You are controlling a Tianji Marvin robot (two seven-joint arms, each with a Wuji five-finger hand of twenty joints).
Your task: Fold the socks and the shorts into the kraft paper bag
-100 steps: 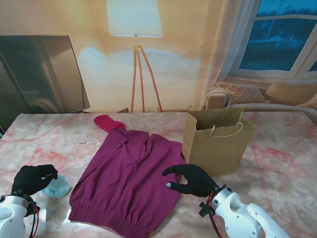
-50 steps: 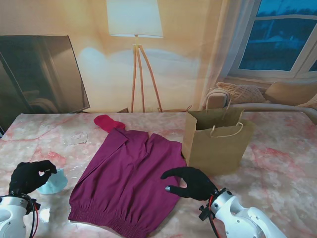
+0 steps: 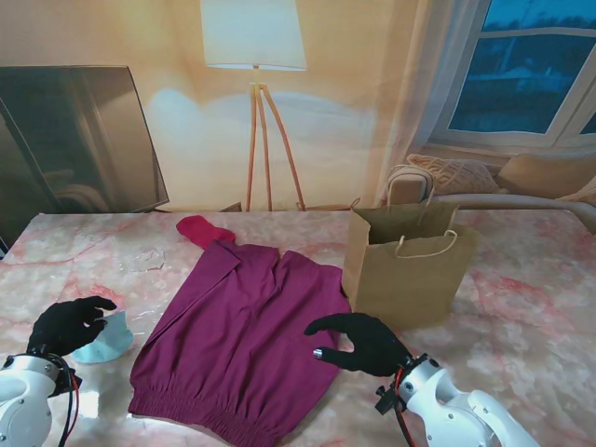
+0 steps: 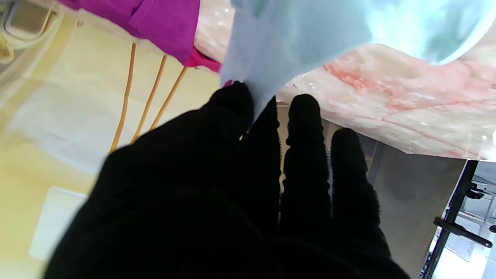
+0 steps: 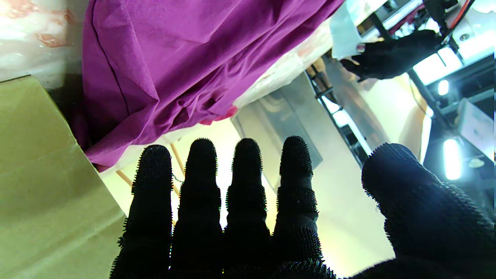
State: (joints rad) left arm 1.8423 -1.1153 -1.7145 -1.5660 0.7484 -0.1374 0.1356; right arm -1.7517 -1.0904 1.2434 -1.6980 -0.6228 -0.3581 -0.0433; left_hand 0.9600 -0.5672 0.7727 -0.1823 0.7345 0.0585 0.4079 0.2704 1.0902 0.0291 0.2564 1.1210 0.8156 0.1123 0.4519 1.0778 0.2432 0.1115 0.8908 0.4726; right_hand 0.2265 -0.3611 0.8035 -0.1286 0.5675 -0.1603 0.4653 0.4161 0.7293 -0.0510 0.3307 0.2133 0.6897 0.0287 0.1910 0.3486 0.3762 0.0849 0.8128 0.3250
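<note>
Shorts (image 3: pixel 244 335), magenta and creased, lie flat mid-table, waistband toward me. Kraft paper bag (image 3: pixel 408 270) stands open at their 3 o'clock. Right hand (image 3: pixel 358 340) hovers spread over the hem; left hand (image 3: pixel 70 324) pinches a pale-blue sock (image 3: pixel 107 343) at 9 o'clock.

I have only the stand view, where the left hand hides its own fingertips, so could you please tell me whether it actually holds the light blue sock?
Observer: Yes. The left wrist view shows the light blue sock pinched between the thumb and first finger of the left hand.
Operator: Thank you. Is the right hand gripping the shorts?
Observer: No. The right wrist view shows its four fingers straight and the thumb apart, with nothing between them. The shorts lie beyond the fingertips.
</note>
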